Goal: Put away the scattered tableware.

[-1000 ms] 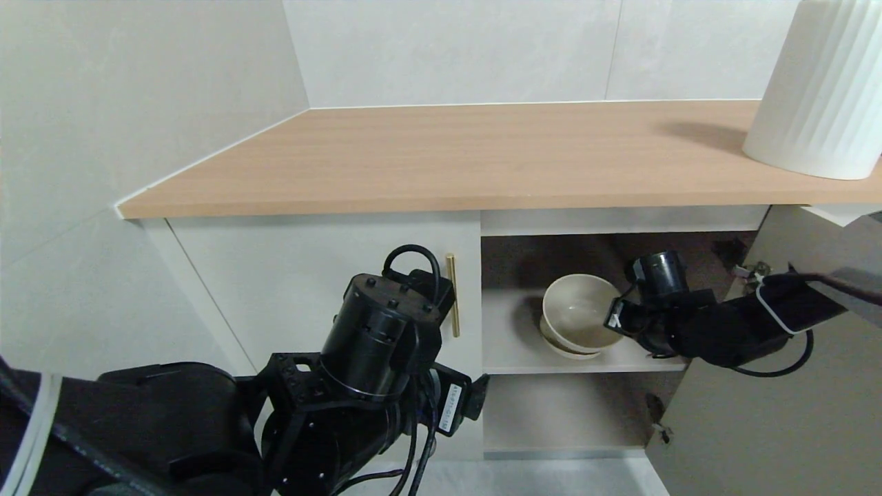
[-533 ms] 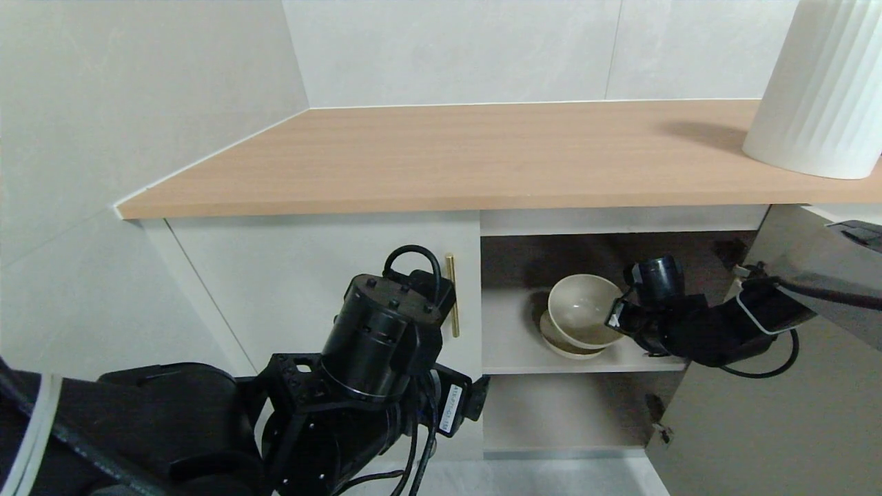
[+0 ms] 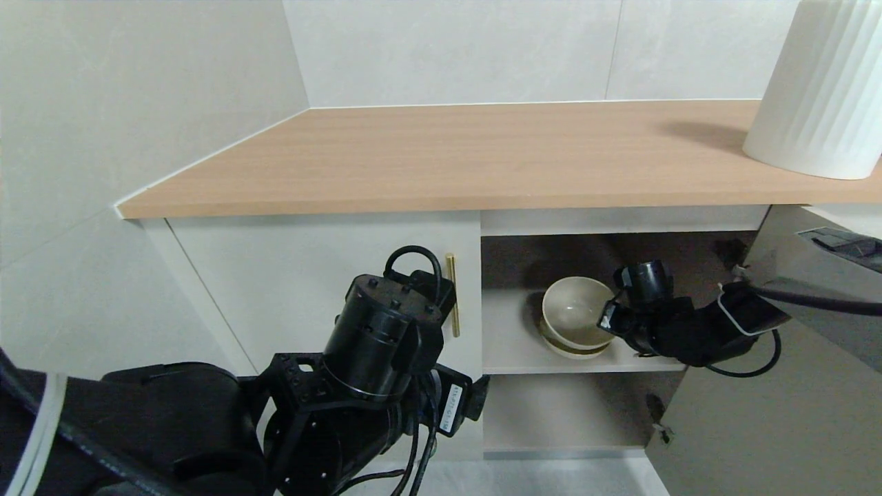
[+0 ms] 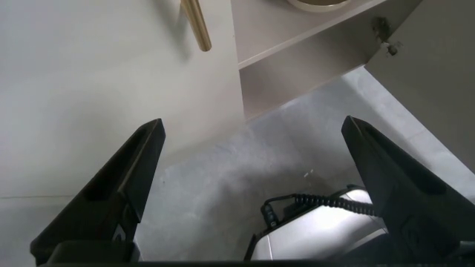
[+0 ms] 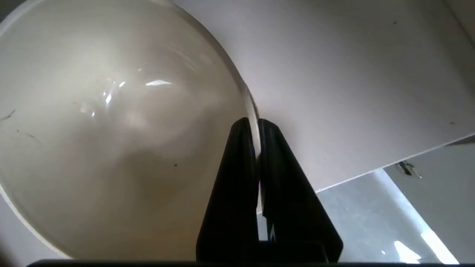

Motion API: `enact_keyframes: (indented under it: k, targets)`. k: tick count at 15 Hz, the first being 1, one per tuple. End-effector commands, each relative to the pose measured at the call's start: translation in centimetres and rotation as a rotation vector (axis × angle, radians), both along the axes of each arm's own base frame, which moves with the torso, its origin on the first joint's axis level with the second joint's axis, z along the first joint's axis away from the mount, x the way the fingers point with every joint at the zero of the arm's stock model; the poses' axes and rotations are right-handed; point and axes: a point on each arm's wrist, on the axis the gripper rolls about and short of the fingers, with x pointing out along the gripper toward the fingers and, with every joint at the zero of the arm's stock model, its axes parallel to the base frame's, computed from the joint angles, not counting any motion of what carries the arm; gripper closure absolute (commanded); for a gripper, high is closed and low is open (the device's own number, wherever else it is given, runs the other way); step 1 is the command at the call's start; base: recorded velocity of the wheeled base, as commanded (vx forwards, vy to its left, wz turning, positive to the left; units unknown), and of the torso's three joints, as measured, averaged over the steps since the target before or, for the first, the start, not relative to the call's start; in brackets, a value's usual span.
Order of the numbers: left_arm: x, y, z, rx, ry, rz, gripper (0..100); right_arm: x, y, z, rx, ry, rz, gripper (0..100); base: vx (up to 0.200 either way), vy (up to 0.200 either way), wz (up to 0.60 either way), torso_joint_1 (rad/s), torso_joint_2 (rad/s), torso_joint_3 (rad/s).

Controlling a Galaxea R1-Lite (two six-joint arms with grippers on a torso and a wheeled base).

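Black arms [image 3: 375, 341] carry looped black cables [image 3: 412, 251] and white labels [image 3: 451, 408].

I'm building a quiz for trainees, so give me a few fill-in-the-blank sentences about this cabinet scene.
The right gripper grips the bowl by its ____.
The left gripper is ____.
The left door is ____.
The vase stands on the ____.
Missing words: rim; open; closed; countertop.

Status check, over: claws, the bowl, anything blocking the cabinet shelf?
Right claw shut on bowl rim. Bowl sits in second dish on cabinet shelf. Left claw open, low by closed door. Open door beside right arm, apart.
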Motion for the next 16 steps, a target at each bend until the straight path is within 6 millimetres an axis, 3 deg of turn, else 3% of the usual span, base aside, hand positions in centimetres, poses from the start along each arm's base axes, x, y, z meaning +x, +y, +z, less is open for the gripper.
enact_keyframes:
  k: [1, 11, 12, 16]
  targets:
    - [0.01, -0.03, -0.04, 0.001, 0.001, 0.0, 0, 0.16, 0.06, -0.13, 0.0, 0.0, 0.0, 100, 0.0, 0.0, 0.0, 0.0, 0.0, 0.0]
    - [0.04, -0.06, -0.14, 0.003, 0.003, 0.0, 0, 0.42, 0.2, -0.51, -0.003, 0.003, 0.004, 100, 0.0, 0.0, 0.0, 0.0, 0.0, 0.0]
    - [0.04, -0.06, -0.14, 0.003, 0.003, 0.0, 0, 0.45, 0.21, -0.6, -0.003, 0.004, 0.004, 0, 0.0, 0.0, 0.0, 0.0, 0.0, 0.0]
    - [0.06, -0.09, -0.15, 0.003, 0.003, 0.0, 0, 0.26, 0.5, -0.38, -0.003, 0.002, 0.013, 0, 0.0, 0.0, 0.0, 0.0, 0.0, 0.0]
